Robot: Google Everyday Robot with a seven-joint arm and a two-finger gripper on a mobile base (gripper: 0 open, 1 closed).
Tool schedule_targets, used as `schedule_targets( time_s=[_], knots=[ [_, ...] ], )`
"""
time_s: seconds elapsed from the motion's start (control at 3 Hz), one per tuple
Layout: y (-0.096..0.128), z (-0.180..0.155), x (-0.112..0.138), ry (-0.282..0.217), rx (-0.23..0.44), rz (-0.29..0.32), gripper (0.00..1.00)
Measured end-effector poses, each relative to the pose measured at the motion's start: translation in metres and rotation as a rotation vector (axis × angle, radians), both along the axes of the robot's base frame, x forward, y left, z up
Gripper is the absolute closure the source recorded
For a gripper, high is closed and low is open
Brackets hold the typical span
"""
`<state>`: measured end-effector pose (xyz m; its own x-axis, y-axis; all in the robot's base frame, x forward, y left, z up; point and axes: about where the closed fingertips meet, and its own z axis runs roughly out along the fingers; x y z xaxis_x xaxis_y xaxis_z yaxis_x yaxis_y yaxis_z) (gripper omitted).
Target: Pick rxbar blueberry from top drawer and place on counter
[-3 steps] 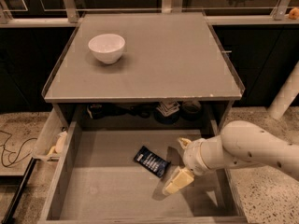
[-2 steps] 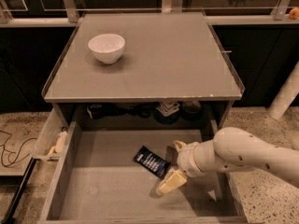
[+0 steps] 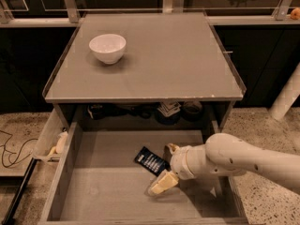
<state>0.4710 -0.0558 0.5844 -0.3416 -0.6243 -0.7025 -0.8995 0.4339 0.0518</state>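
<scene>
The rxbar blueberry (image 3: 151,161), a dark navy bar with white text, lies flat on the floor of the open top drawer (image 3: 103,186), right of its middle. My gripper (image 3: 165,170) reaches in from the right on a white arm. It hovers at the bar's right end, with one cream finger (image 3: 162,183) just in front of the bar and the other behind it (image 3: 171,148). The fingers are spread with the bar's end between them. The grey counter (image 3: 173,60) is above the drawer.
A white bowl (image 3: 107,48) stands on the counter's back left. A narrow side drawer (image 3: 50,139) is open at the left with a yellowish item inside. Dark clutter sits on the shelf under the counter (image 3: 164,110). A white post (image 3: 287,97) stands at right.
My arm has moved left and a little lower, bringing the gripper closer to the bar's right end. The bar has not moved.
</scene>
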Motion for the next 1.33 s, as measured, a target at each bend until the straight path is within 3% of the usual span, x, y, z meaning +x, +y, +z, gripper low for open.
schedule_targets(
  time_s=[0.33,1.33],
  knots=[
    [0.0001,-0.0002,0.0,0.0,0.0,0.0,0.19],
    [0.0001,-0.0002,0.0,0.0,0.0,0.0,0.89]
  ],
)
